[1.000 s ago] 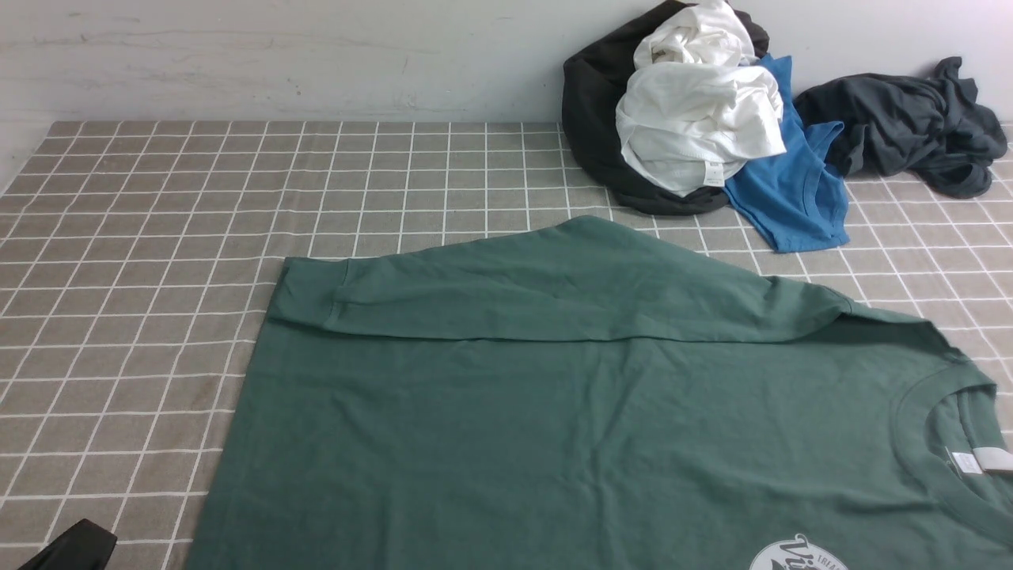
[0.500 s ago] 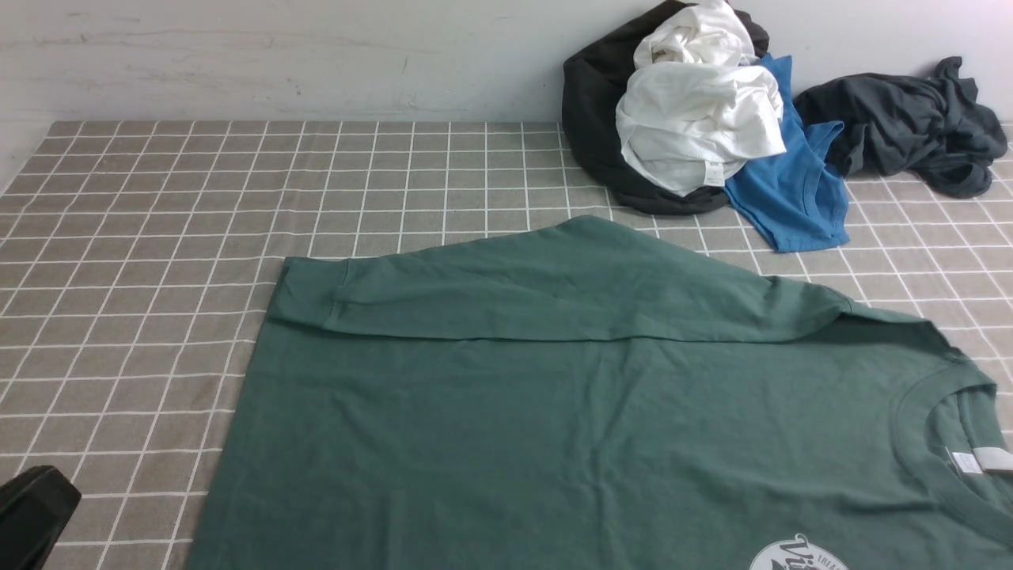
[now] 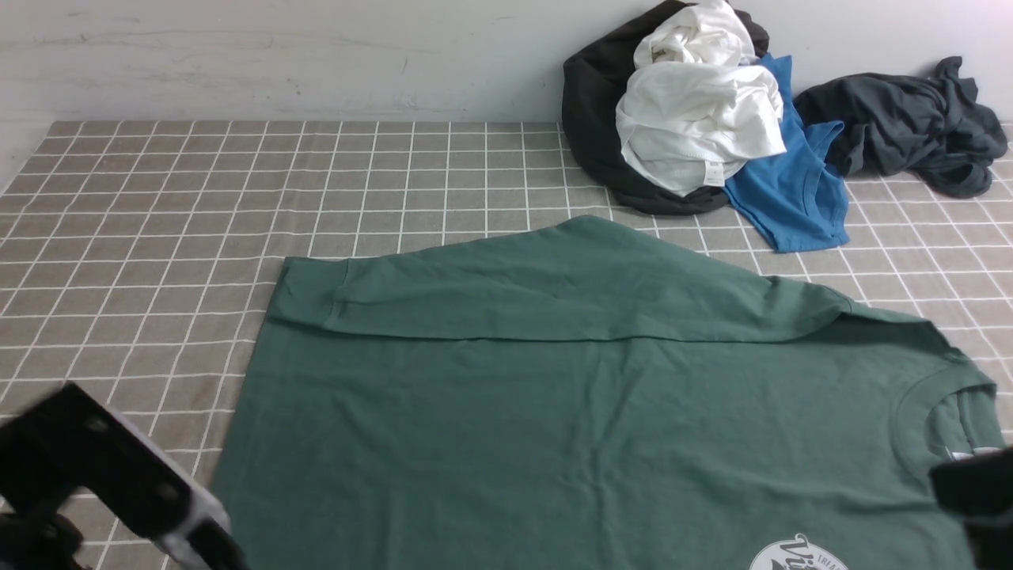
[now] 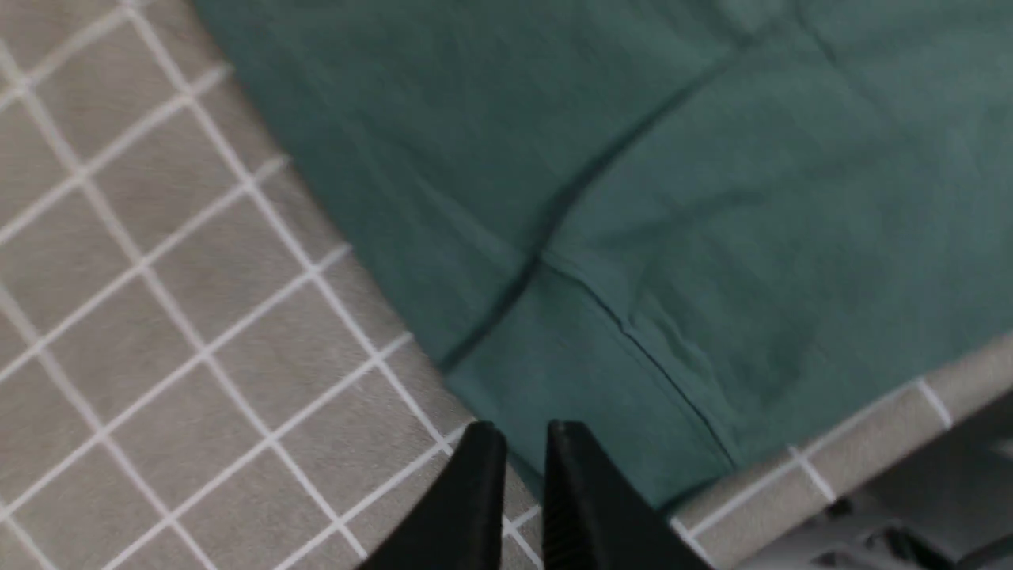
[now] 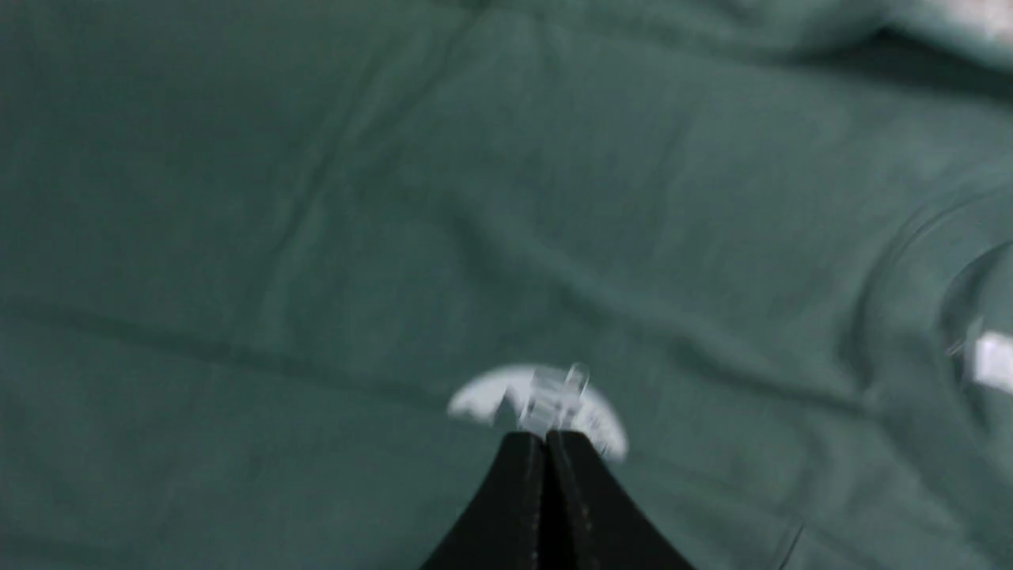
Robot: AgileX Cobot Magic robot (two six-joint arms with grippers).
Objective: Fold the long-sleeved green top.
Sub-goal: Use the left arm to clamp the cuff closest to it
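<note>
The green long-sleeved top (image 3: 570, 427) lies flat on the checked tablecloth. Its far sleeve (image 3: 514, 289) is folded across the body, and the round white print (image 3: 795, 556) shows at the near edge. In the left wrist view my left gripper (image 4: 522, 431) hovers over a seamed corner of the top (image 4: 633, 348) at the cloth's edge, jaws a narrow gap apart and empty. My right gripper (image 5: 544, 435) is shut with nothing in it, just above the chest print (image 5: 483, 396). The left arm (image 3: 103, 475) and the right arm (image 3: 973, 491) are blurred in the front view.
A heap of black, white (image 3: 696, 119) and bright blue (image 3: 791, 182) clothes sits at the back right against the wall. A dark charcoal garment (image 3: 910, 127) lies beside it. The table's near edge (image 4: 870, 443) runs close to my left gripper.
The left arm has come up and forward at the lower left, and its jaws have parted slightly. The right arm has entered at the lower right and now hides the neck label.
</note>
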